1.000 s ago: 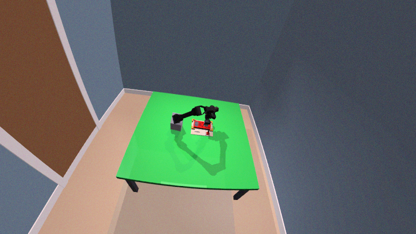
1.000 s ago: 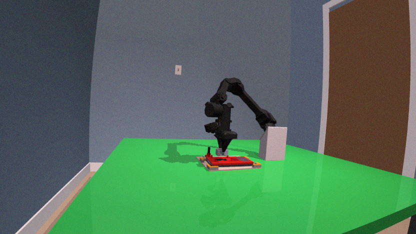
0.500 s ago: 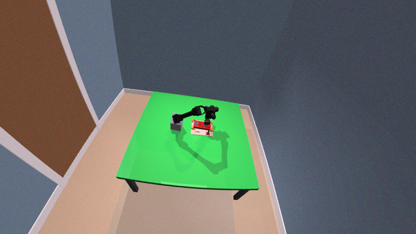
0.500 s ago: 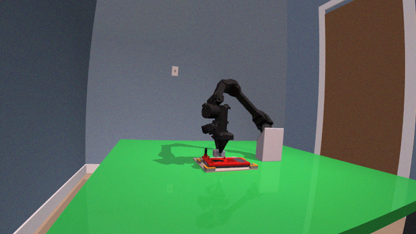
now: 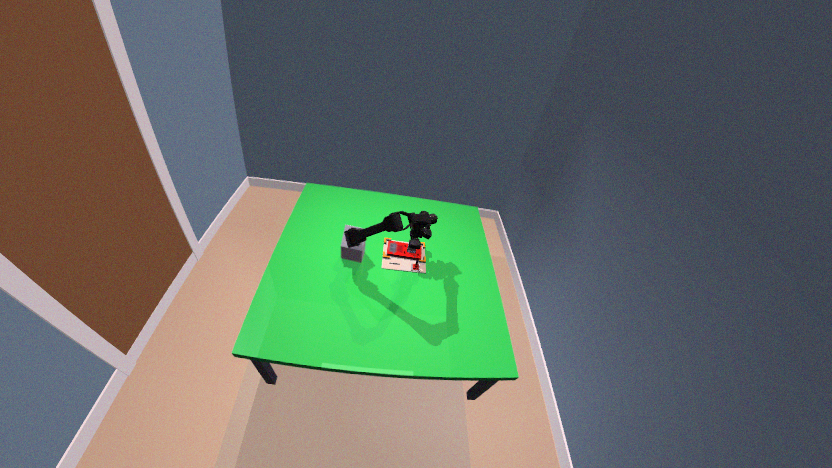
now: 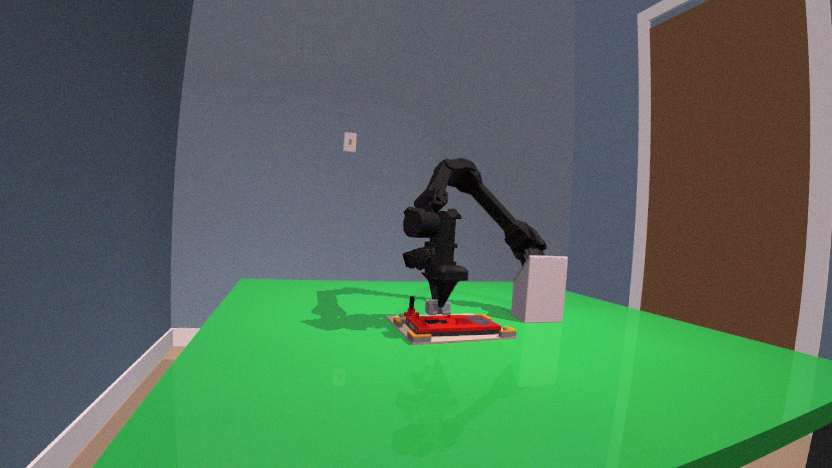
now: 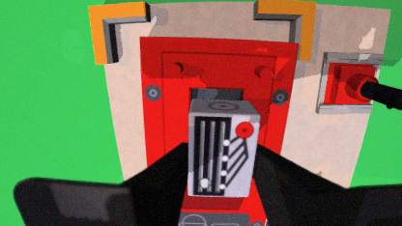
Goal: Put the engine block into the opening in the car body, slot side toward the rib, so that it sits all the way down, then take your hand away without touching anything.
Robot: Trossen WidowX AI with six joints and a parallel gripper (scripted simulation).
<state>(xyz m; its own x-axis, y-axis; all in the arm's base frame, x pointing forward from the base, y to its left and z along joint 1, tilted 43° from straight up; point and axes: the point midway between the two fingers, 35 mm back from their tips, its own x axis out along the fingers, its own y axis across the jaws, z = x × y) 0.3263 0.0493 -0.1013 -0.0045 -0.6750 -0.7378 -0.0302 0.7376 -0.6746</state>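
The engine block (image 6: 431, 306) (image 7: 200, 108), grey with black stripes and a red disc on its top face, is between my fingers. My gripper (image 5: 414, 246) (image 6: 442, 303) (image 7: 219, 151) points down and is shut on it. The red car body (image 6: 462, 326) (image 7: 154, 126) lies flat on a cream board. Its opening (image 7: 217, 93) shows dark just beyond the block in the wrist view, partly covered by it. In the exterior view the block is above the car body, clear of its top. The block's underside and the rib cannot be made out.
The cream board (image 5: 389, 264) (image 7: 130, 72) carries orange corner brackets (image 6: 420, 336) (image 7: 99, 36). A red piece (image 5: 415, 267) (image 6: 411, 312) (image 7: 340, 87) with a black upright rod sits in a grey-framed holder to the right in the wrist view. The pale arm pedestal (image 6: 541, 291) stands beside the board.
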